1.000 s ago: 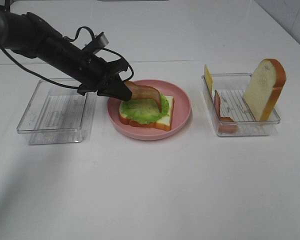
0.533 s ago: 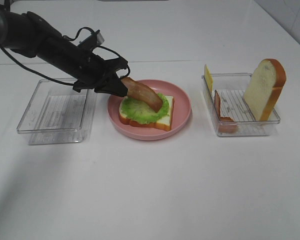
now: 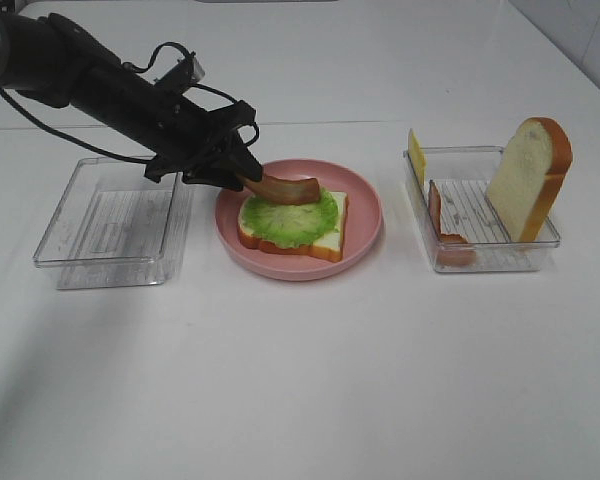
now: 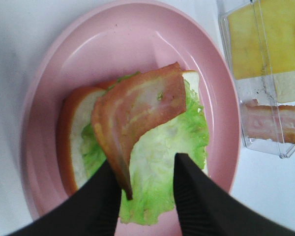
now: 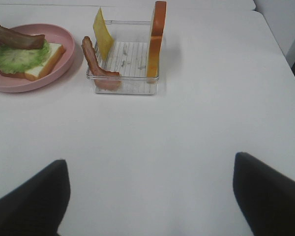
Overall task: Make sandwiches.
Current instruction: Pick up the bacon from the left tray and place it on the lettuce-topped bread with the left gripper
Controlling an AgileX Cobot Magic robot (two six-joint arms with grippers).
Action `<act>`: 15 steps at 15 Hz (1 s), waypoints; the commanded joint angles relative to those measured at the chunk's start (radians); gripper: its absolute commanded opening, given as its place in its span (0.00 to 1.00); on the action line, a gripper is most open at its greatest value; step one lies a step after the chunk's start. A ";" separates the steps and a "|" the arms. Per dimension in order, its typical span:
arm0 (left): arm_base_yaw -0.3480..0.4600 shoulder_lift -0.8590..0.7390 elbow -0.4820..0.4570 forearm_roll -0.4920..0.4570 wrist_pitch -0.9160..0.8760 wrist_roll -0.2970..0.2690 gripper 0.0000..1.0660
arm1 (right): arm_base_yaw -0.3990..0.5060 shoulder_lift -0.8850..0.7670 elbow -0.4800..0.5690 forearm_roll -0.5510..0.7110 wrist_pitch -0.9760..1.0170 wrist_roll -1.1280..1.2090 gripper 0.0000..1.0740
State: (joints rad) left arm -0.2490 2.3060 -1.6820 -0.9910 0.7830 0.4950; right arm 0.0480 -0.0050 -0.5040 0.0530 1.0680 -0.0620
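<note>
Brown-pink bacon strip (image 4: 142, 101) on lettuce (image 4: 187, 132), left end effector (image 4: 146, 162) spread, right end effector (image 5: 148, 162) spread wide

The counter (image 3: 300, 380) I work over is plain white and fills the whole frame. Three things sit directly on it, in a row across the upper half. A clear plastic tray (image 3: 110, 225) is at the left. A round pink plate (image 3: 366, 216) is in the middle, just beside that tray. A second clear tray (image 3: 490, 258) is at the right, apart from the plate.
</note>
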 commanded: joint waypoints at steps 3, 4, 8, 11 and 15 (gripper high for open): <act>-0.021 -0.008 -0.002 -0.078 0.063 -0.003 0.42 | -0.007 -0.014 0.001 0.000 -0.009 -0.013 0.79; -0.029 -0.008 -0.002 -0.078 0.074 -0.003 0.47 | -0.007 -0.014 0.001 0.000 -0.009 -0.013 0.79; -0.047 -0.008 -0.002 -0.078 0.118 -0.073 0.53 | -0.007 -0.014 0.001 0.000 -0.009 -0.013 0.79; -0.045 -0.008 -0.002 -0.078 0.119 -0.107 0.55 | -0.007 -0.014 0.001 0.000 -0.009 -0.013 0.79; -0.041 -0.008 -0.002 -0.079 0.116 -0.109 0.55 | -0.007 -0.014 0.001 0.000 -0.009 -0.013 0.79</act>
State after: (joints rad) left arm -0.2900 2.3060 -1.6820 -1.0590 0.8870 0.3920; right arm 0.0480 -0.0050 -0.5040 0.0530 1.0680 -0.0620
